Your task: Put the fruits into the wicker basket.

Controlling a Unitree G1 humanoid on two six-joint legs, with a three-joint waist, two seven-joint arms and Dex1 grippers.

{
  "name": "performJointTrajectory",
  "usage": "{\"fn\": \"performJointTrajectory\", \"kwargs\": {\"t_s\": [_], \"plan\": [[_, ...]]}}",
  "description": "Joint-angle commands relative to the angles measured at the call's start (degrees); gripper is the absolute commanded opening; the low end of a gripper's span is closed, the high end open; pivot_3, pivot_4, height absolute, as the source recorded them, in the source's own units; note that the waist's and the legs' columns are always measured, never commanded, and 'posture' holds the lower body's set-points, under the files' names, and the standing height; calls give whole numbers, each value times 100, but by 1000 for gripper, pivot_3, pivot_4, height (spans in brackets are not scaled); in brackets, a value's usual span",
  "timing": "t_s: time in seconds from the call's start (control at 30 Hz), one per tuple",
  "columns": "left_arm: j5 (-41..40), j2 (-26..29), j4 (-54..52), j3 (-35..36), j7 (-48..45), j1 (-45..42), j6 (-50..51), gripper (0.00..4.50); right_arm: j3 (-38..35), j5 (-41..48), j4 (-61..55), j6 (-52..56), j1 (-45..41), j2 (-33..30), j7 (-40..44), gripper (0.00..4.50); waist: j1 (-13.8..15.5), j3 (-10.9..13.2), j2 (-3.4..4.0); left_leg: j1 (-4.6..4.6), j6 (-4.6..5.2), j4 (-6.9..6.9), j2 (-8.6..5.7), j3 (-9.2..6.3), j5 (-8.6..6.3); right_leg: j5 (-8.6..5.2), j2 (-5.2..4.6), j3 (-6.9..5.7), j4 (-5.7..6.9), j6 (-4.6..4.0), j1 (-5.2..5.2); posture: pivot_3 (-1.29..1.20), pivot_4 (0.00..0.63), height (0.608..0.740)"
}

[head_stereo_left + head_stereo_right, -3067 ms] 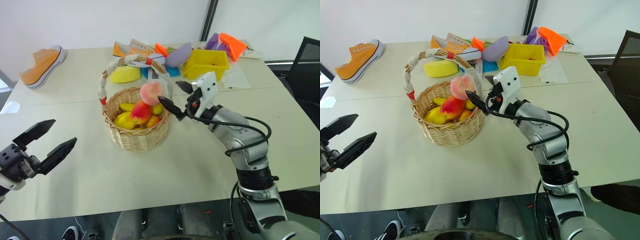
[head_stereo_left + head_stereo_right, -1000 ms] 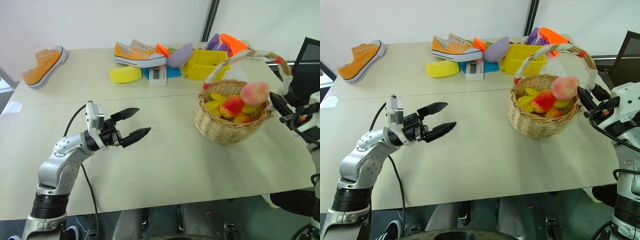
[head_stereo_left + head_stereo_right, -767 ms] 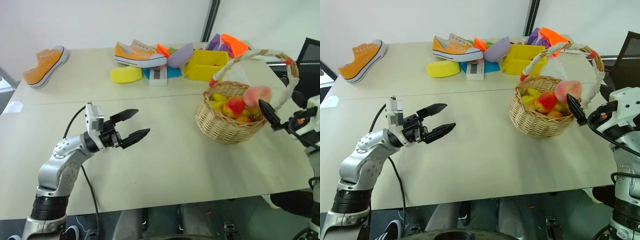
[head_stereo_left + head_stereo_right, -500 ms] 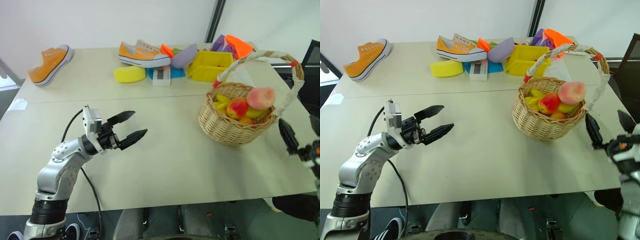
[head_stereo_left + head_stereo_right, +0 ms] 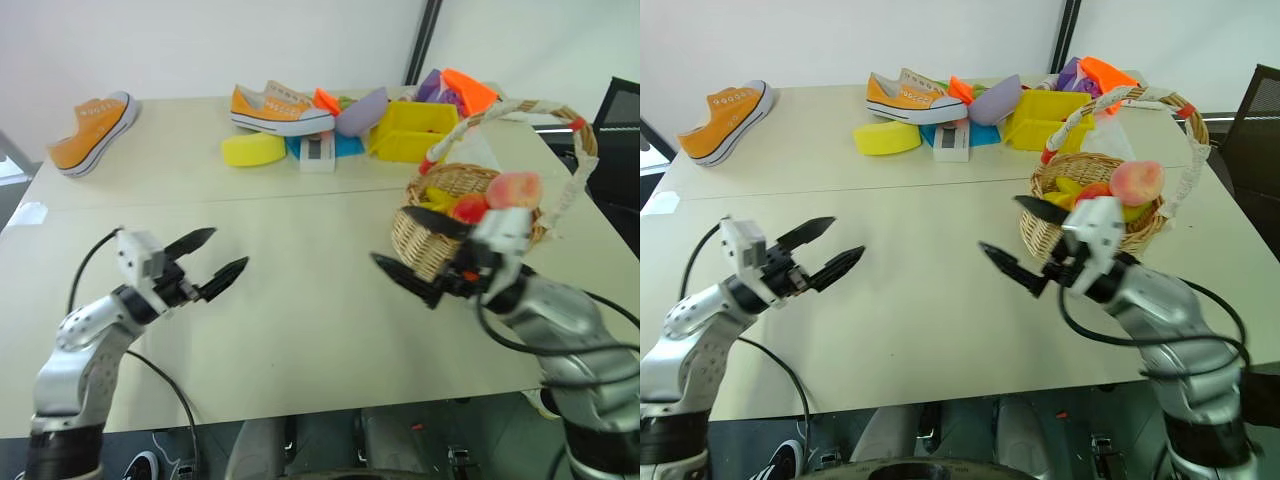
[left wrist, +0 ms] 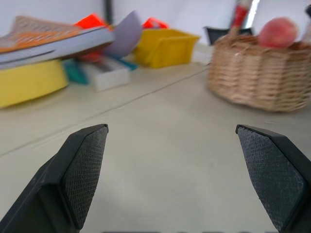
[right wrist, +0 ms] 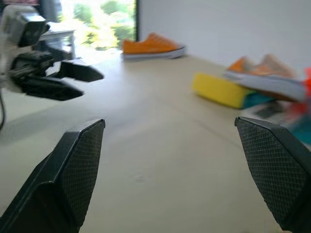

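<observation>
The wicker basket (image 5: 450,175) stands on the table at the right, its cloth-wrapped handle (image 5: 520,105) arching above it. The fruits lie inside: a peach (image 5: 512,188) on top, a red mango (image 5: 470,208) and a yellow banana (image 5: 435,195) below. My right gripper (image 5: 389,234) hovers open and empty just left of the basket, pointing toward the table's middle. Far to the left, my left gripper (image 5: 230,247) is open and empty above the table, pointing right. The left wrist view shows the basket (image 6: 257,73) and peach (image 6: 277,33) beyond its open fingers.
Along the back edge lie an orange sneaker (image 5: 88,130), a second sneaker (image 5: 275,108), a yellow oval pad (image 5: 252,148), a yellow bin (image 5: 415,128) and coloured pieces. A black chair (image 5: 618,130) stands at the far right. Bare tabletop lies between the grippers.
My right gripper left the basket's right side and swung leftward across its front. The left gripper drew back to the left. The basket stays at the right.
</observation>
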Motion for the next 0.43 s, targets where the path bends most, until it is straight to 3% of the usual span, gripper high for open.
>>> {"fn": "performJointTrajectory", "kwargs": {"t_s": [0.03, 0.43], "plan": [[105, 68, -411, 477, 338, 248, -90, 4500, 274, -280, 478, -373, -300, 59, 390, 4450, -6, 1, -2, -1, 0, -1, 0, 0, 0, 0, 0, 0, -2, 0, -1, 0, 150, 740], [169, -124, -531, 1030, 976, 659, -226, 4500, 559, -705, 1492, -1003, -632, 154, 1242, 4450, -25, 1, -2, -1, -3, -7, -1, 0, -3, 1, -1, 0, -2, 0, -5, 0, 150, 740]]}}
